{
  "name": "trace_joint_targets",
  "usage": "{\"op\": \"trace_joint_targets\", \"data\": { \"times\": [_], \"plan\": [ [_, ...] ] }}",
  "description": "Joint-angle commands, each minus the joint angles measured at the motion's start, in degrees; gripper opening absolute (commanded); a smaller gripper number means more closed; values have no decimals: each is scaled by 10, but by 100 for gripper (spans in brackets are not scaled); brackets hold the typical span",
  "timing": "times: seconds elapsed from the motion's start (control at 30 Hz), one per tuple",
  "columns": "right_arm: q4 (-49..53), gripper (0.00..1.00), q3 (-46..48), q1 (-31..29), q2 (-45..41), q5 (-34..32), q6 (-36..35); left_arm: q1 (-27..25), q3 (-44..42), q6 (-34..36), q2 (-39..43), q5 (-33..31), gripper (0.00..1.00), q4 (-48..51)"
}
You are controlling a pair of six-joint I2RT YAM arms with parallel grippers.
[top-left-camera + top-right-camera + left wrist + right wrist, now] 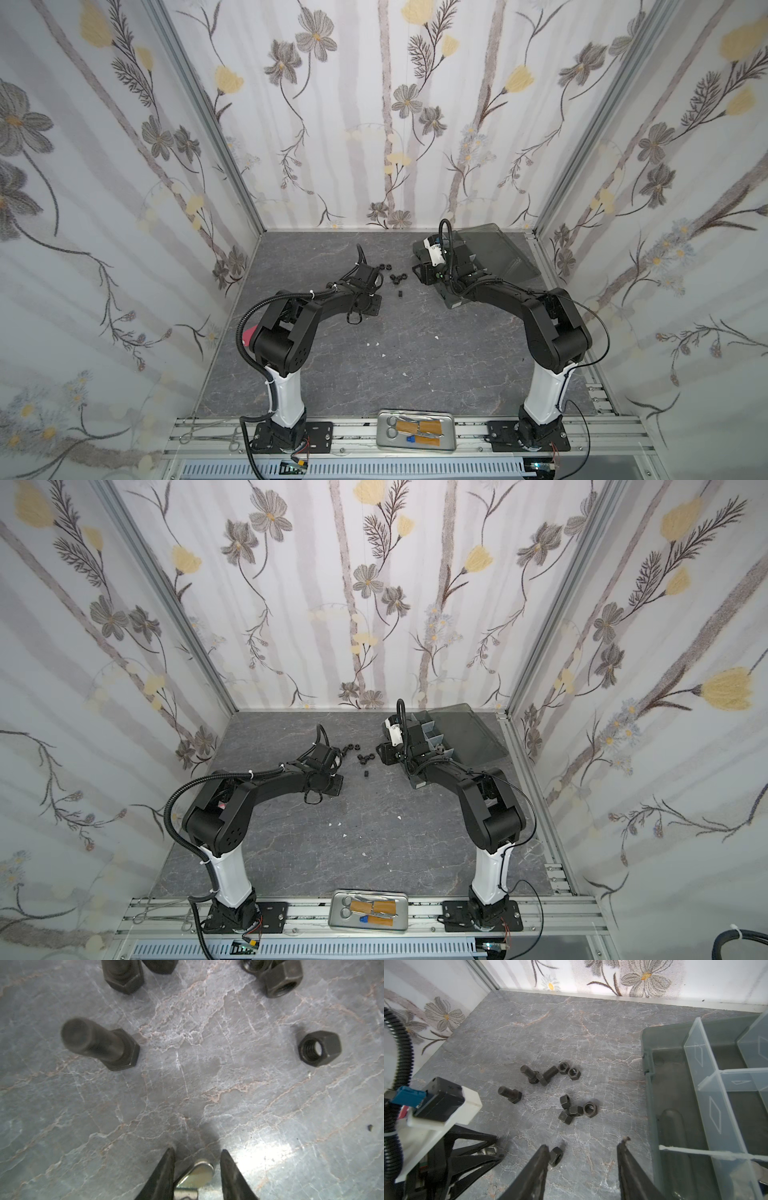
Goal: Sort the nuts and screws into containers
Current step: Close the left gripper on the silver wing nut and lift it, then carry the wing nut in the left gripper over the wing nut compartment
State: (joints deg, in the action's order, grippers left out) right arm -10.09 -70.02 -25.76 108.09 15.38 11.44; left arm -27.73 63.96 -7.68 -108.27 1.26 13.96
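Picking step: the left end effector [197, 1150] stands narrowly parted astride a silvery winged piece [202, 1169] on the worktop [187, 1084]. The right end effector [584, 1142], wider, has a black nut [556, 1157] on the worktop beyond one finger (not gripped). Next, I judge: close, lift, carry to the organizer box [652, 1093] nearby.

Both top views are bright and evenly lit, shadows faint, walls [104, 216] bowed at the edges. In the left wrist view white glare lies on the marbled tabletop [268, 1153], the left gripper [197, 1150] throws a dark shadow, and the standing bolt [99, 1045] is blurred. The right wrist view is sharp, its nearest parts soft.
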Motion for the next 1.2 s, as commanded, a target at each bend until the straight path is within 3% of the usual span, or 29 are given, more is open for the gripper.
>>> {"op": "trace_joint_targets", "data": {
  "times": [0.0,0.1,0.4,0.47,0.6,0.87,1.03,1.17],
  "plan": [
    [-43,54,26,-2,-17,69,-23,-4,-5,-28,-3,-20,34,72],
    [-73,56,57,-4,-37,95,-30,-9,-9,-39,-1,-37,33,80],
    [-62,56,63,-4,-52,70,-45,-27,1,-49,0,-71,25,109],
    [-66,56,62,-4,-52,69,-45,-29,2,-53,2,-75,18,112],
    [-69,56,57,-4,-48,66,-41,-29,1,-60,1,-79,12,110],
    [-76,56,70,-2,-69,40,-36,-31,21,-56,5,-88,9,96],
    [-126,56,114,11,-119,-16,-5,-37,78,-39,5,-80,10,81],
    [-180,57,163,39,-163,-74,42,-55,182,-18,-31,-67,11,72]
  ]
}}
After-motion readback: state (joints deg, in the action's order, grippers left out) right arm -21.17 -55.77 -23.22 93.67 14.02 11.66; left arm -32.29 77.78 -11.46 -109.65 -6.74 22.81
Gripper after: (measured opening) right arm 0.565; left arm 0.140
